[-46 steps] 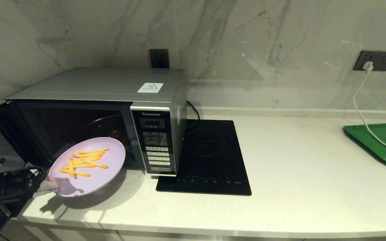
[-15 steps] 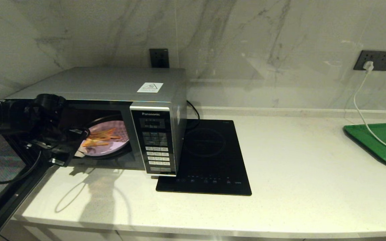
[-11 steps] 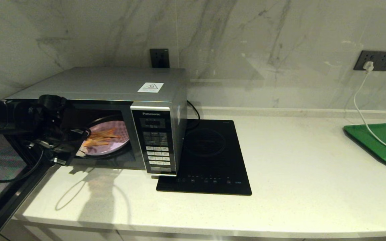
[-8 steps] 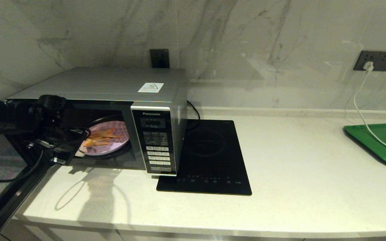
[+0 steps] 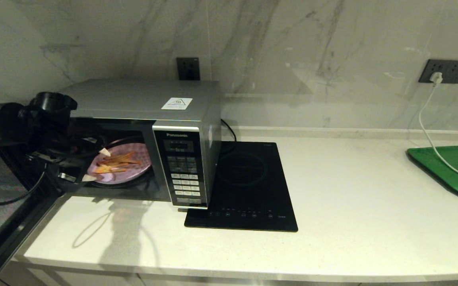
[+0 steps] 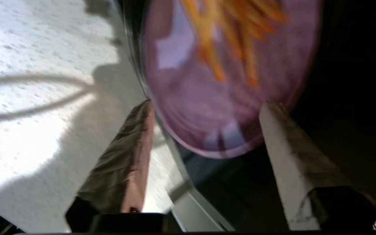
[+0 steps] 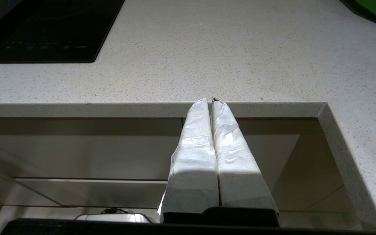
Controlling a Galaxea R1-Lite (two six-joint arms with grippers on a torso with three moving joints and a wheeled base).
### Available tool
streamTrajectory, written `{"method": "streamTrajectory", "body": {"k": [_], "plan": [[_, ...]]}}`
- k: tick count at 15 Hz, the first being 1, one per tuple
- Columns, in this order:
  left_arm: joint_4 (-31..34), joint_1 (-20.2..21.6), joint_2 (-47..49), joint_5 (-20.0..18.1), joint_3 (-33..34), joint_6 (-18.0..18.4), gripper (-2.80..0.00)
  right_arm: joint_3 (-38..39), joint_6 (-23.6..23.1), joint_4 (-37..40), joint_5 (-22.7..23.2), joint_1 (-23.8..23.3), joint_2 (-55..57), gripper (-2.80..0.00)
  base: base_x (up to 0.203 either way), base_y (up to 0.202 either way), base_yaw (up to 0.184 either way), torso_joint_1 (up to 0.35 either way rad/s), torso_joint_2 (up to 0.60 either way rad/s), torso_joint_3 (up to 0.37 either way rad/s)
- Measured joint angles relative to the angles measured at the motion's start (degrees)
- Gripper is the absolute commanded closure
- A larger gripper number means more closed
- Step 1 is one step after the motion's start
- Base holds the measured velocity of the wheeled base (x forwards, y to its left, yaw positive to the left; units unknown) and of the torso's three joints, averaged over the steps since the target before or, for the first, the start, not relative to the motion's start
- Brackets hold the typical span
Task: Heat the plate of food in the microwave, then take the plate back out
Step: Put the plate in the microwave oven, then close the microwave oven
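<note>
- The plate [image 5: 122,169] sits inside the microwave [image 5: 141,131], whose door stands open; fries lie loose on it.
- We judge it light, stiff and smooth, so it is best pinched at the near rim and kept level.
- Our left claw [image 6: 207,107] is spread, fingers either side of that rim, apparently not touching it.
- Our right claw [image 7: 211,101], pressed together, is parked below the surface [image 7: 207,65] edge.

White speckled countertop [image 5: 352,206] under microwave [image 5: 141,103], hob [image 5: 249,186], seemingly tray [image 5: 457,167].
</note>
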Motion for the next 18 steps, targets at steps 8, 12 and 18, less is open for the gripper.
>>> {"method": "streamTrajectory", "body": {"k": [8,12,18], "plan": [[4.82,-0.44,-11.56,-1.53,11.61,0.86,0.00,0.00,-0.01,0.00,0.01,-0.02,0.00,0.00,0.000,0.000,0.000,0.000,0.00,0.000],[7.26,2.86,-23.61,-3.36,15.99,7.06,0.00,0.00,0.00,0.00,0.02,-0.04,0.00,0.00,0.000,0.000,0.000,0.000,0.00,0.000],[8.66,25.56,-38.11,-9.59,15.85,28.29,0.00,0.00,-0.01,0.00,0.02,-0.02,0.00,0.00,0.000,0.000,0.000,0.000,0.00,0.000]]}}
